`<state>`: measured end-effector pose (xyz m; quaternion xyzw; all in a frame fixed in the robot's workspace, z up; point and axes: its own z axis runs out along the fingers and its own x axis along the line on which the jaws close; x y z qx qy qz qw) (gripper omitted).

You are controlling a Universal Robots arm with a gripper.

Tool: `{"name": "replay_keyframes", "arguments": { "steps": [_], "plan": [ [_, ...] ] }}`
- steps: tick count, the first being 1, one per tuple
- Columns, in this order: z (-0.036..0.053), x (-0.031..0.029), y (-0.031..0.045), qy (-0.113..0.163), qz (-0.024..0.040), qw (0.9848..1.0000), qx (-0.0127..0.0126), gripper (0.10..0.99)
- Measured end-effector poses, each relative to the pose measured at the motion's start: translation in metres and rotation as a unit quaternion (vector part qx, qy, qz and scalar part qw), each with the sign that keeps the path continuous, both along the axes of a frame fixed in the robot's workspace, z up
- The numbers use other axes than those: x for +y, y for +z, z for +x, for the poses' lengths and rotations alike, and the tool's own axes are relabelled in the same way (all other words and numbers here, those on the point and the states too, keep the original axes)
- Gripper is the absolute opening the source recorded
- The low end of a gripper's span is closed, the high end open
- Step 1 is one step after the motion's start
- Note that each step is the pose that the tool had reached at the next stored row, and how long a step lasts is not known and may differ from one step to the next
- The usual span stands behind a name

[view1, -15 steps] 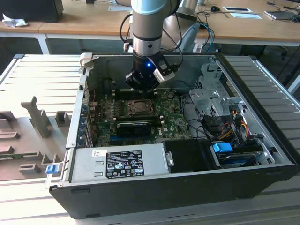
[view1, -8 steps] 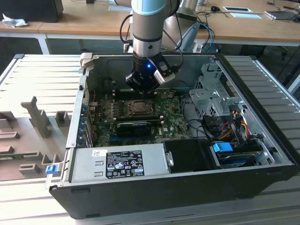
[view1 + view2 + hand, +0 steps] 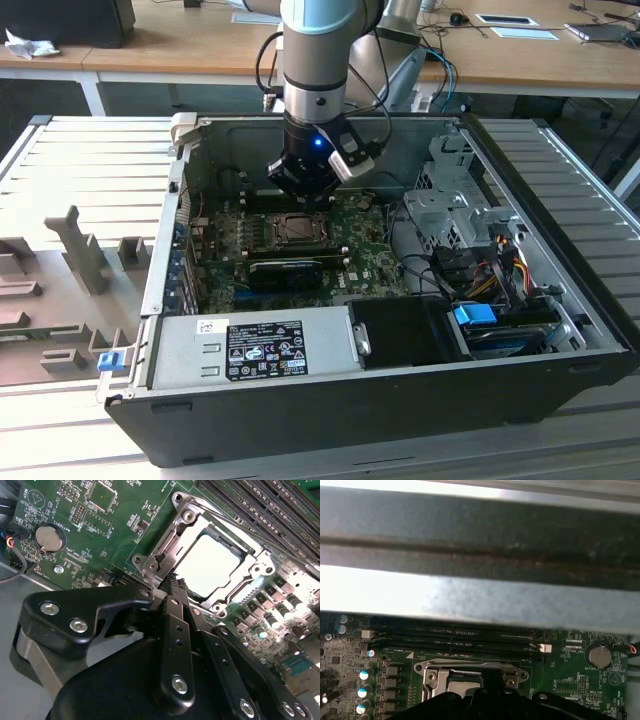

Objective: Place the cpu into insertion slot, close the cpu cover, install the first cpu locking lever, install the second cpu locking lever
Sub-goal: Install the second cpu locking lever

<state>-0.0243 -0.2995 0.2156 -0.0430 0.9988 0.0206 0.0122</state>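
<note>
1. Exterior view: the arm (image 3: 318,60) came down from the far side into the open computer case (image 3: 400,400), which lay on the slatted tabletop (image 3: 90,170). The tool (image 3: 305,192) hung just above the far edge of the insertion slot (image 3: 297,229) on the green motherboard (image 3: 370,262). Long black card (image 3: 285,270) sat just near of the slot. Power supply (image 3: 250,347) ran along the near wall, drive cage (image 3: 455,200) at the exterior view's right.
2. Second wrist view: cpu (image 3: 210,565) was seated in the insertion slot (image 3: 220,611), pale face showing through the window of the cpu cover (image 3: 165,555), which lay flat over it. Tool (image 3: 172,582) fingers were together, tips touching the cover's edge, clamped on nothing. Coin cell (image 3: 49,538) sat well apart on the motherboard (image 3: 125,515).
3. First wrist view: cpu cover (image 3: 470,666) lay flat with the tool (image 3: 492,680) at its rim; black memory slots (image 3: 455,640) ran beyond it, then the case wall (image 3: 480,600). Coin cell (image 3: 598,655) sat off to the side.
</note>
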Motion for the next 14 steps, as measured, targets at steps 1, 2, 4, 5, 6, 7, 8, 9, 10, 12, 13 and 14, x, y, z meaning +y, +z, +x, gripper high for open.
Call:
{"name": "replay_keyframes", "arguments": {
  "steps": [1,2,4,5,6,7,8,9,10,12,13,14],
  "plan": [
    [0.0000,-0.0002,0.0002,0.000,-0.0002,1.0000,0.0001,0.106],
    [0.0000,-0.0004,0.0012,0.000,-0.0001,1.0000,0.0001,0.106],
    [0.0000,-0.0003,0.0038,0.000,-0.0001,1.0000,0.0000,0.106],
    [0.0000,-0.0003,0.0065,0.000,-0.0001,1.0000,0.0001,0.106],
    [0.0000,-0.0004,0.0084,0.000,-0.0001,1.0000,0.0002,0.106],
    [0.0000,-0.0005,0.0095,0.000,-0.0001,1.0000,0.0002,0.106],
    [0.0001,-0.0007,0.0099,0.000,0.0000,1.0000,0.0002,0.106],
    [0.0001,-0.0012,0.0099,0.000,0.0000,1.0000,0.0002,0.106],
    [0.0000,-0.0021,0.0099,0.000,-0.0001,1.0000,0.0003,0.106],
    [0.0000,-0.0033,0.0098,0.000,-0.0001,1.0000,0.0002,0.106],
    [0.0000,-0.0043,0.0097,0.000,-0.0002,1.0000,0.0002,0.106],
    [0.0000,-0.0054,0.0097,0.000,-0.0003,1.0000,0.0003,0.106]
  ]
}}
